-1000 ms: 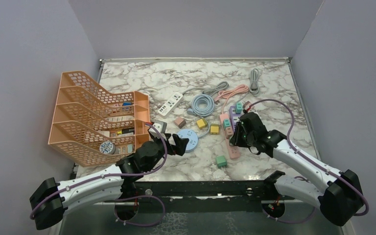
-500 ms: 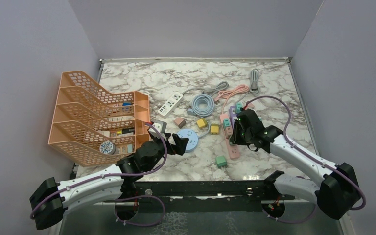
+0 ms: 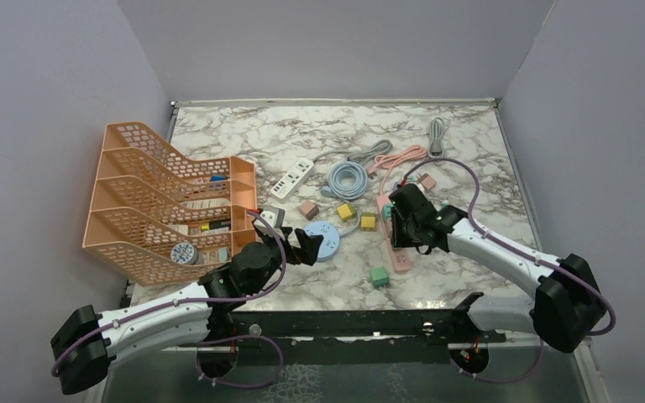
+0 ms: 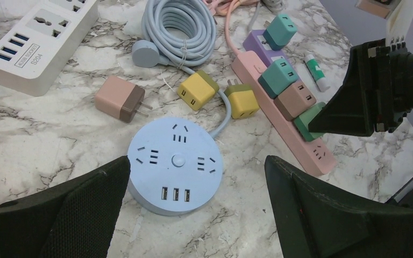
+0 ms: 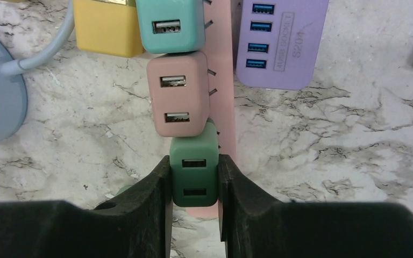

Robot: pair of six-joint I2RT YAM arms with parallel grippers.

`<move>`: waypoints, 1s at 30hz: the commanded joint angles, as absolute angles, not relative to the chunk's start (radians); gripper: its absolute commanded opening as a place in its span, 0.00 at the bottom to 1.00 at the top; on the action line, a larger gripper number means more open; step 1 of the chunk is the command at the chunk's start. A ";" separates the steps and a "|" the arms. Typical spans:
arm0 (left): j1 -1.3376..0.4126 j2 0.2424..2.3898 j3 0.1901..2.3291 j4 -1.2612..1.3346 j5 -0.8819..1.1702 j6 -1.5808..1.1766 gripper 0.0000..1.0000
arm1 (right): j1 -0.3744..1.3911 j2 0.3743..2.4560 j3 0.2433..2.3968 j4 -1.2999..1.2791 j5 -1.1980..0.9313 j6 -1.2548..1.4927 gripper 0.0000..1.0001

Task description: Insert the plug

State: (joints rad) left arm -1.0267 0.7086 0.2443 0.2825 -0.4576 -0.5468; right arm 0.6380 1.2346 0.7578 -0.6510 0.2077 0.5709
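Right hand (image 5: 193,180): clamped on green plug (image 5: 194,156), at pink strip (image 5: 223,80).
Left hand (image 4: 196,215): jaws apart, empty.
Risk: any tilt may jam the prongs; the neighbouring pink adapter (image 5: 177,97) crowds the slot.

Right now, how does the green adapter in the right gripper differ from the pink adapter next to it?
Colour: the green adapter is dark green, the pink adapter dusty pink. Grip: the right gripper clamps the green adapter; nothing holds the pink adapter. Place: the green adapter is nearer the pink power strip's end than the pink adapter. Both show two USB ports and sit side by side.
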 commanded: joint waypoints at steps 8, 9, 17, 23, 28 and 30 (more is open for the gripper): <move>-1.022 0.680 0.232 0.320 -0.482 -0.538 0.98 | 0.673 1.327 0.809 -0.690 0.347 0.682 0.11; -1.022 0.680 0.232 0.320 -0.479 -0.537 0.98 | 0.673 1.325 0.826 -0.714 0.348 0.692 0.17; -1.022 0.688 0.240 0.321 -0.462 -0.525 0.98 | 0.671 1.306 0.936 -0.863 0.299 0.721 0.55; -1.022 0.693 0.240 0.319 -0.463 -0.524 0.98 | 0.672 1.350 0.983 -0.947 0.264 0.735 0.52; -1.022 0.700 0.241 0.319 -0.462 -0.525 0.98 | 0.671 1.387 0.993 -0.975 0.272 0.736 0.46; -1.022 0.702 0.243 0.319 -0.461 -0.525 0.98 | 0.670 1.402 0.996 -0.972 0.264 0.729 0.42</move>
